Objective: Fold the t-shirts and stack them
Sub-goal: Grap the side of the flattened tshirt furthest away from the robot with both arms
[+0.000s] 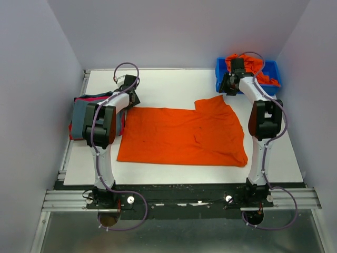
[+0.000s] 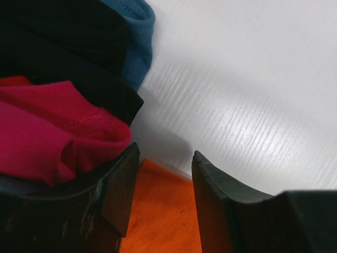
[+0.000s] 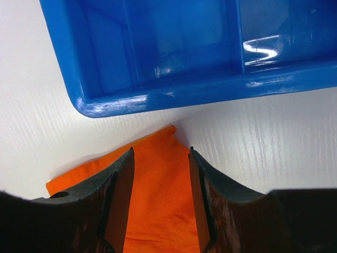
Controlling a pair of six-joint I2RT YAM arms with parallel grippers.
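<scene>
An orange t-shirt [image 1: 184, 134] lies spread flat in the middle of the white table. My left gripper [image 1: 131, 98] is low over its far left corner, jaws open; in the left wrist view [image 2: 165, 151] the orange corner [image 2: 160, 211] lies between the fingers. My right gripper [image 1: 227, 87] is low over the shirt's far right corner, jaws open; in the right wrist view [image 3: 161, 150] the orange corner [image 3: 158, 195] lies between the fingers. A folded stack [image 1: 81, 118], grey-blue on top with red-pink below, sits at the left; its red-pink cloth [image 2: 47, 132] touches my left finger.
A blue plastic bin [image 1: 274, 74] holding more orange shirts [image 1: 253, 63] stands at the back right, its near wall [image 3: 174, 89] just beyond my right fingertips. Bare table [image 1: 168, 84] lies behind the spread shirt. White walls enclose the table.
</scene>
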